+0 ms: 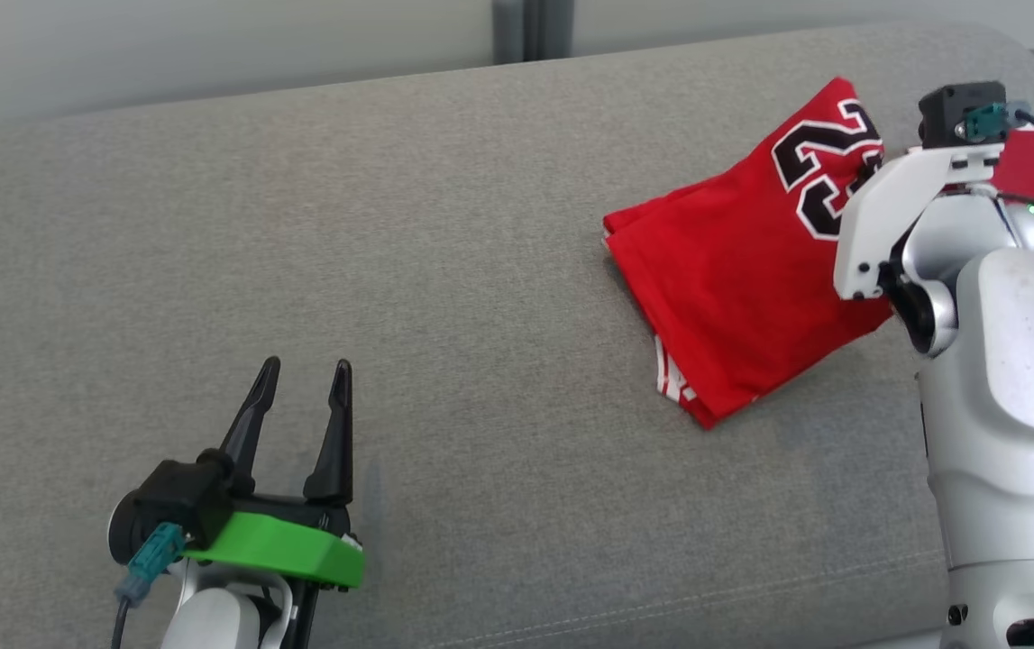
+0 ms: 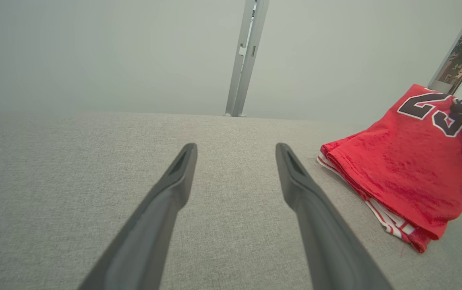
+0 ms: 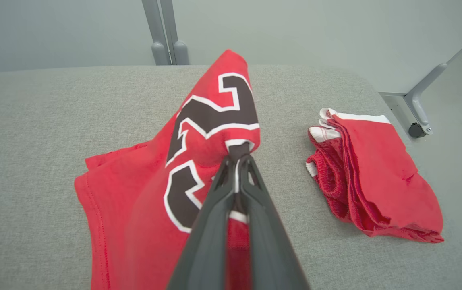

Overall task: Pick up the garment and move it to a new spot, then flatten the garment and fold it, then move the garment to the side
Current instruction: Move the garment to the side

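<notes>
Your right gripper [image 3: 237, 159] has its fingers pressed together on the red jersey [image 1: 733, 270], pinching a fold of cloth right at the black, white-edged number 23. That pinched corner is raised off the grey cushion [image 1: 444, 270], and the cloth slopes down from it like a tent.

The rest of the jersey is folded in layers and rests on the cushion toward its right end. Striped white trim peeks out at the jersey's edge nearest the cushion's front.

A second red garment [image 3: 376, 177] with white trim lies bunched and folded on the cushion too, closer to the cushion's right end and just apart from the jersey.

Your left gripper [image 1: 306, 370] is over the cushion's front left part. Its fingers are spread wide with nothing between them, and they point toward the cushion's back edge. A grey metal post [image 2: 247, 56] stands behind that back edge.
</notes>
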### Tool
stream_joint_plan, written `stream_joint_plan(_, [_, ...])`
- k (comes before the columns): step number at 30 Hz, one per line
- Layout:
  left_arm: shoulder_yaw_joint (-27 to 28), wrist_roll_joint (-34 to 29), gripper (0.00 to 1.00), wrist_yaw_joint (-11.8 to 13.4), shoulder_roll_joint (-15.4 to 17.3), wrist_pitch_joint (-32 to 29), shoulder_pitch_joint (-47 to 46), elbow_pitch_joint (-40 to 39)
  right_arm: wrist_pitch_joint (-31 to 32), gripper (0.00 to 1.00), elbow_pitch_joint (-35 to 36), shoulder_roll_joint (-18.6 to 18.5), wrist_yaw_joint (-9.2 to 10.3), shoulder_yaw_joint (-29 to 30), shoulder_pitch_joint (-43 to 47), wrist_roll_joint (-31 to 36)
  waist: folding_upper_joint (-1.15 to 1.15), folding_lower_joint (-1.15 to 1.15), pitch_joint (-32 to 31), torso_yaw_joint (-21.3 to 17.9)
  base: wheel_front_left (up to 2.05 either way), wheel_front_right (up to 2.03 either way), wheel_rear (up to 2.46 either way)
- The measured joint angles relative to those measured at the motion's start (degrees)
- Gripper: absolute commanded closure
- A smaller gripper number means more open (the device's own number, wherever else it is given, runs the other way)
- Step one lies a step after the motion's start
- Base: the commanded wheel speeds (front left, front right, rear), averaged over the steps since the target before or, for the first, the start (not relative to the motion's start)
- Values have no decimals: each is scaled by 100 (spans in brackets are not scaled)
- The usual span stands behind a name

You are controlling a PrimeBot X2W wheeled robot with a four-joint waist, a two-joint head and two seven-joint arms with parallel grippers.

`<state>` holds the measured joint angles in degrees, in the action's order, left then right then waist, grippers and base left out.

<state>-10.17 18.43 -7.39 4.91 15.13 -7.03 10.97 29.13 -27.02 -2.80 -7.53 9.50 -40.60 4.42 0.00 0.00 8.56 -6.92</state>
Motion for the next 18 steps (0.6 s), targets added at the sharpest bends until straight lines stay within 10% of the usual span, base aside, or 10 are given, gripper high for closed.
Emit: stream_joint_plan(18, [-501, -15, 0, 0, 339, 0, -764, -229, -491, 100, -560, -602, 0, 261, -1488, 795, 0, 0, 1153, -841, 0, 0, 0])
